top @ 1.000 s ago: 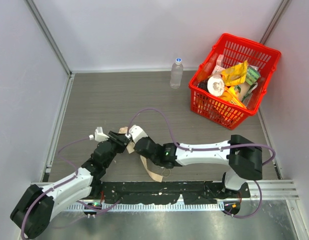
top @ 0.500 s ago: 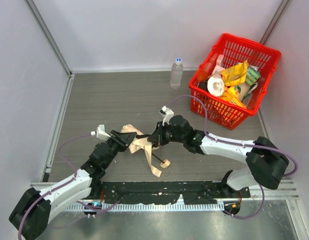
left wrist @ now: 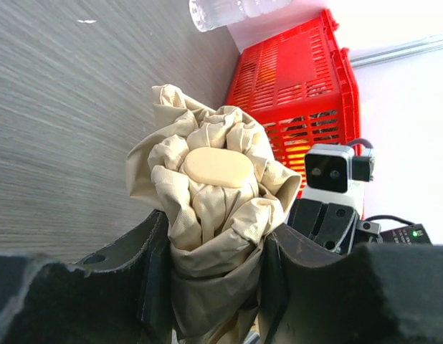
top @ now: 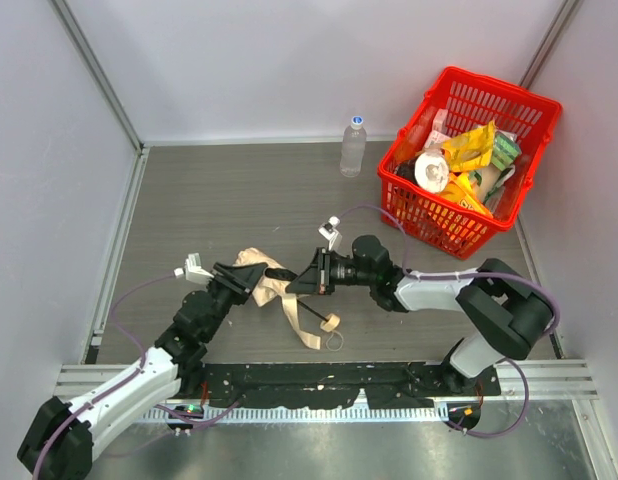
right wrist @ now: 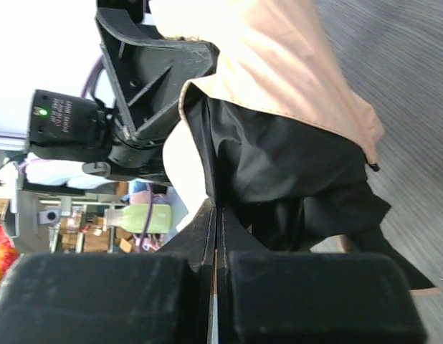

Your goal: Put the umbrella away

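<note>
Both claws at the umbrella (top: 272, 290): left claw (top: 246, 282) pinching its fabric, right claw (top: 295, 286) pressed together.

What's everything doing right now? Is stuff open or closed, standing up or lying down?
umbrella: folded down, cloth crumpled, not wrapped up.
strap: loose, hanging from the umbrella.
left fingers: closed around the umbrella.
right fingers: shut tight, tips at the umbrella's cloth.
water bottle: standing up, cap on.
red basket: upright, full of packets.
</note>
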{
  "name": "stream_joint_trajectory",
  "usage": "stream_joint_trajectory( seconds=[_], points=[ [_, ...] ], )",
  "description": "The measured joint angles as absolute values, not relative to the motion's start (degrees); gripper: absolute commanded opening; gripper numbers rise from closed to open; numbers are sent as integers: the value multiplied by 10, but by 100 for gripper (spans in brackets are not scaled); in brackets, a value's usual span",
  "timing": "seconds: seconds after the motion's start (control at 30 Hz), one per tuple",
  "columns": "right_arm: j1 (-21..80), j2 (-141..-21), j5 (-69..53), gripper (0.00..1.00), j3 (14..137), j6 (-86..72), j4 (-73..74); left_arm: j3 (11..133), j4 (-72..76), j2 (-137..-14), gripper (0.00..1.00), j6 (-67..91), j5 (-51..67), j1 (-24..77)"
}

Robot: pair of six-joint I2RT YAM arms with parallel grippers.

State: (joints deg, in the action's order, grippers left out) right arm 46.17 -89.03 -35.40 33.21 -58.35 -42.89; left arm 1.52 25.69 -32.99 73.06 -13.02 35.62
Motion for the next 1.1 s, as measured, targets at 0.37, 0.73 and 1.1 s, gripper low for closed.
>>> stream_joint_trajectory(
  seconds=[0.37, 0.73, 1.1],
  points=[
    [488, -816, -288, 1, 396, -627, -332, 16, 356, -377, 0, 746, -178, 360],
    [576, -973, -140, 1, 410, -729, -570, 16, 491, -472, 0, 778, -255, 354],
    [623, -802, -52, 13, 421, -544, -369, 16, 390, -305, 0, 796, -246, 360]
  ],
)
